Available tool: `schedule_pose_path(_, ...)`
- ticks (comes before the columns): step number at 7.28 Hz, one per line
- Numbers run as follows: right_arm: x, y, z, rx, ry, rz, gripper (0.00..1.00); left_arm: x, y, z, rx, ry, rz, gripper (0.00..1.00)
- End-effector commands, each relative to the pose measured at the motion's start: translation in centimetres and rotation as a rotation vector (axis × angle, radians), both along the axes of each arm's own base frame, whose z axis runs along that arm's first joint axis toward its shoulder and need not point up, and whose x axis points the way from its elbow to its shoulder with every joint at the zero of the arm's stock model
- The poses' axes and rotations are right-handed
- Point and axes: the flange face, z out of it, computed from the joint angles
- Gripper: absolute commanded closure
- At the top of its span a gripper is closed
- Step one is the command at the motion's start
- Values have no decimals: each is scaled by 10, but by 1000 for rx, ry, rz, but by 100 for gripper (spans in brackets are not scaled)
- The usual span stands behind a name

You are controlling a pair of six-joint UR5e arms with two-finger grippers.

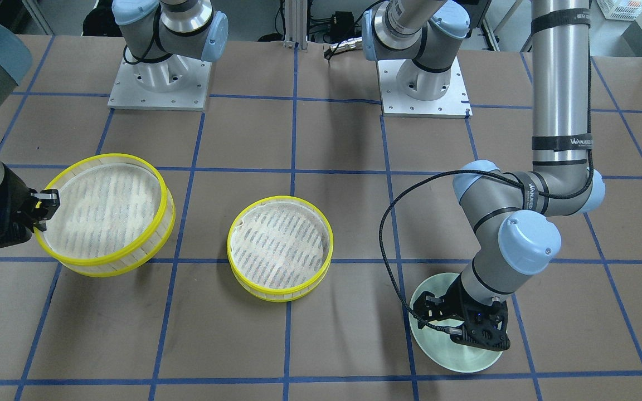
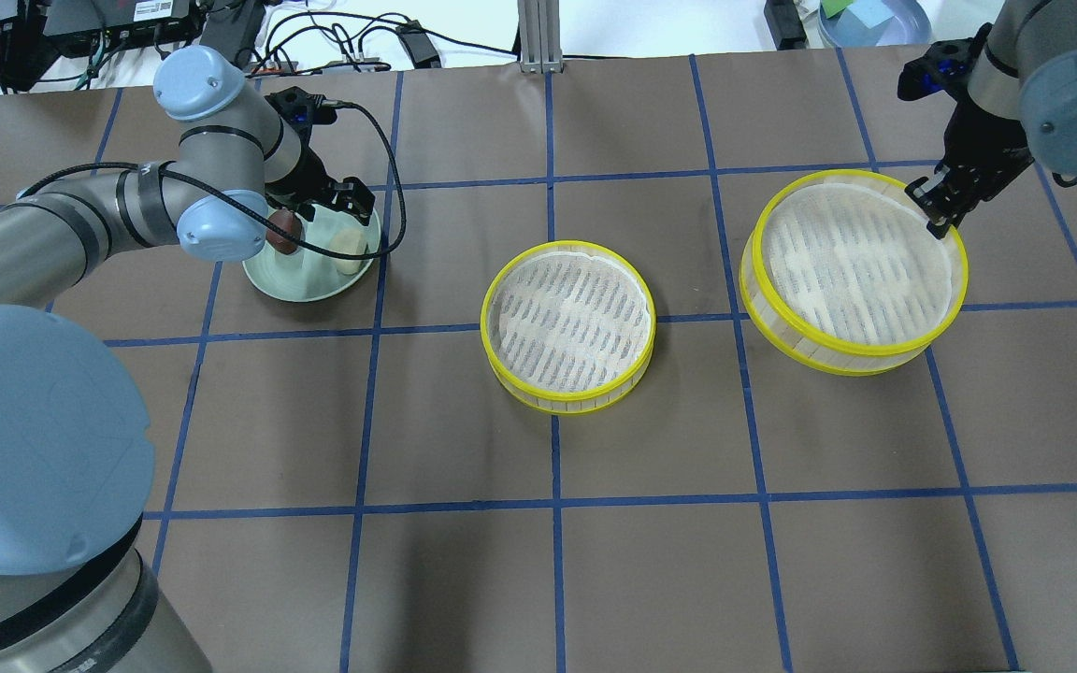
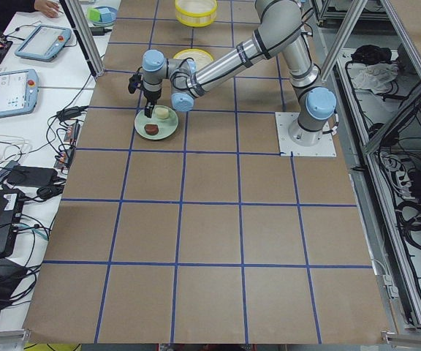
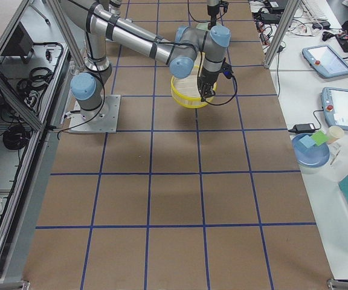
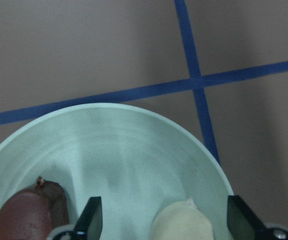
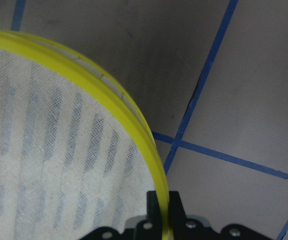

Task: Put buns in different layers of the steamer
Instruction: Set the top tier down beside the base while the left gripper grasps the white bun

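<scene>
My left pincer hangs spread wide astride the cream bun on the plate, with the brown bun just beside. My right pincer is clamped on the rim of one tray. The other tray sits mid-tabletop.

left gripper jaws apart, right gripper clamped

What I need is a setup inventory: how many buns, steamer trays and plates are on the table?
Buns: 2 (cream bun, brown bun)
Steamer trays: 2 (middle tray, right-hand tray)
Plates: 1 (green plate)
Total: 5
</scene>
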Motion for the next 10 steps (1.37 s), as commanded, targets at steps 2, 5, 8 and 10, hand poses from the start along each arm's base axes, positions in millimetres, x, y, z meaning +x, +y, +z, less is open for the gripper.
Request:
schedule_pose_path(2, 0, 0, -2, 6, 0, 1, 100, 0, 3, -7, 32, 4, -3, 17)
schedule_pose_path(5, -1, 0, -3, 7, 0, -2, 100, -1, 9, -7, 82, 10, -2, 78)
schedule_pose_path(8, -1, 0, -2, 5, 1, -4, 100, -1, 8, 4, 66, 9, -3, 100)
schedule_pose_path(10, -1, 0, -2, 5, -1, -4, 100, -3, 8, 49, -1, 5, 7, 100)
